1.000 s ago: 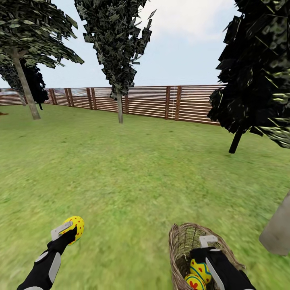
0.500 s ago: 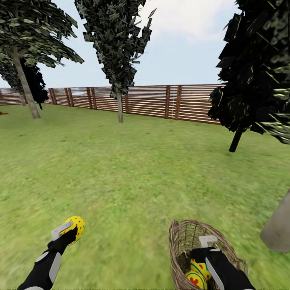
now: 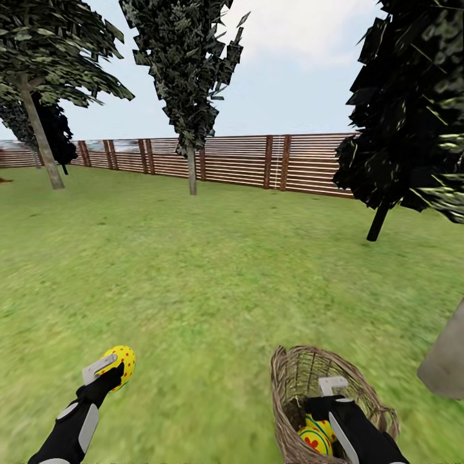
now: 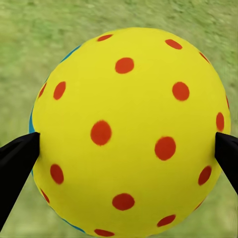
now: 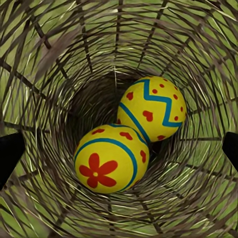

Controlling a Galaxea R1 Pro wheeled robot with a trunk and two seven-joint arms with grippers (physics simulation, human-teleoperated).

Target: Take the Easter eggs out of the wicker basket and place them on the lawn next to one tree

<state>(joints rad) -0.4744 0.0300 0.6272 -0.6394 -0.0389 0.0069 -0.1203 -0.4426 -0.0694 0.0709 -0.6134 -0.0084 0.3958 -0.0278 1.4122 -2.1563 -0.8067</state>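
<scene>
My left gripper (image 3: 106, 372) is shut on a yellow Easter egg (image 3: 120, 362) with red dots, held just above the lawn (image 3: 212, 277) at the near left. In the left wrist view that egg (image 4: 126, 131) sits tight between the black fingertips (image 4: 17, 153). The wicker basket (image 3: 283, 374) stands on the grass at the near right. My right gripper (image 3: 330, 394) reaches down inside it, open, above two more eggs (image 3: 316, 435). In the right wrist view the flower egg (image 5: 106, 161) leans on the zigzag egg (image 5: 153, 106) at the bottom of the basket (image 5: 59, 59), fingers wide apart.
Pale-trunked trees stand at the far left (image 3: 42, 138) and middle (image 3: 191, 171) before a brown slat fence (image 3: 258, 161). A near-black tree (image 3: 377, 222) is at the right. A thick pale trunk (image 3: 444, 364) rises close beside the basket at the right edge.
The whole picture has shifted a little, so the camera moved. More of the basket's rim now shows. Both arms keep the same pose, and the left gripper still holds its egg.
</scene>
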